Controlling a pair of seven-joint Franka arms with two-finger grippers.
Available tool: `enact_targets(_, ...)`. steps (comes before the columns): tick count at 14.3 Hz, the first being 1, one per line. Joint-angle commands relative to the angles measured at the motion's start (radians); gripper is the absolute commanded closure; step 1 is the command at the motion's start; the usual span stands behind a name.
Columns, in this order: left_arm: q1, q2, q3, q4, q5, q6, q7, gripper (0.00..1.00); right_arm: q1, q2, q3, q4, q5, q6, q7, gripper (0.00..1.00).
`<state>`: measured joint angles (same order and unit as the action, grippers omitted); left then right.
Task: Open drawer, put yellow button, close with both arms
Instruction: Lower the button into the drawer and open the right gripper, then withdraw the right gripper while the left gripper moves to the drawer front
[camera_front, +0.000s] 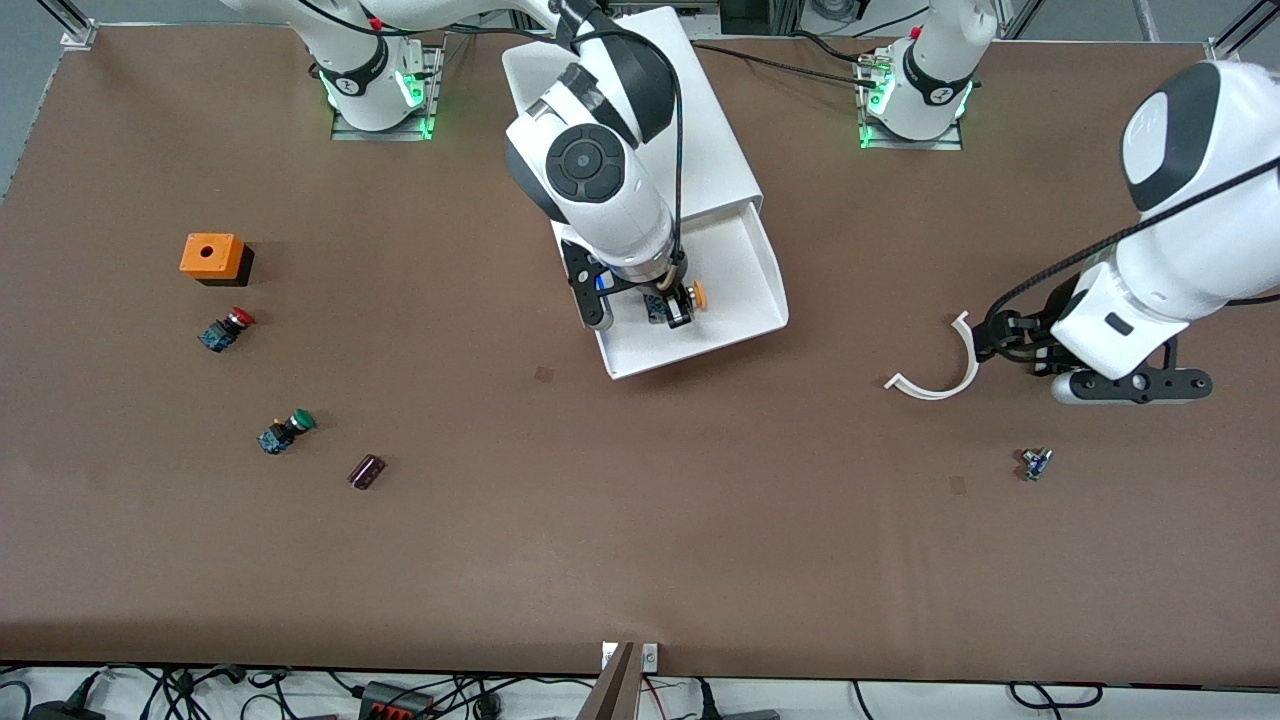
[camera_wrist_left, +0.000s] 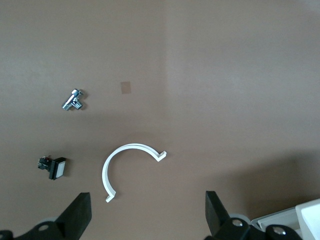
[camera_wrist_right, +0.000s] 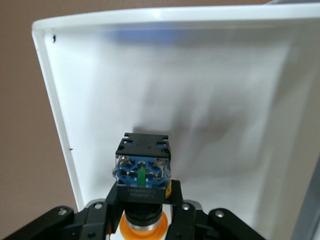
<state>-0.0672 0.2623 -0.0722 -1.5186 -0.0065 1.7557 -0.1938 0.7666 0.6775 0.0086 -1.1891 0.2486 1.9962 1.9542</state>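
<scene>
I can't make out a single readable word, number or brand from here. The yellow button (camera_wrist_right: 143, 172) carries a strip of fine print across its black body in my right wrist view, just above where the right gripper (camera_wrist_right: 144, 206) clamps it, but the characters are too small to read. The round emblems on the black bands at the arm bases (camera_front: 352, 84) in my front view are only marks to me, not letters I can name.
</scene>
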Motion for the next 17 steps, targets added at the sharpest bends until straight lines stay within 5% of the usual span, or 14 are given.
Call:
enact_targets(1,-0.006,0.002,-0.003,-0.011,-0.012,0.022,-0.026,0.0,0.011,0.014,-0.006,0.0,0.009,0.003,0.034,1.0)
enact_targets(2,-0.006,0.002,-0.003,-0.011,-0.012,0.022,-0.026,0.0,0.011,0.014,-0.006,-0.001,0.009,0.003,0.034,1.0)
enact_targets(3,-0.006,0.002,-0.003,-0.011,-0.012,0.022,-0.026,0.0,0.011,0.014,-0.006,-0.001,0.011,0.0,0.035,0.7)
enact_targets(4,-0.008,0.002,-0.003,-0.011,-0.012,0.022,-0.026,0.0,0.01,0.013,-0.007,0.0,0.003,-0.008,0.034,0.01)
enact_targets(11,-0.013,0.003,-0.005,-0.011,-0.013,0.019,-0.027,0.0,-0.006,-0.004,-0.042,0.095,-0.012,-0.137,0.02,0.0)
enact_targets(14,-0.043,0.034,-0.012,-0.002,-0.026,0.022,-0.061,0.0,0.007,-0.051,-0.056,0.095,-0.162,-0.148,-0.027,0.0)
enact_targets(17,-0.106,0.083,-0.012,0.014,-0.036,0.073,-0.202,0.0,-0.023,-0.087,-0.064,0.095,-0.172,-0.204,-0.057,0.0)
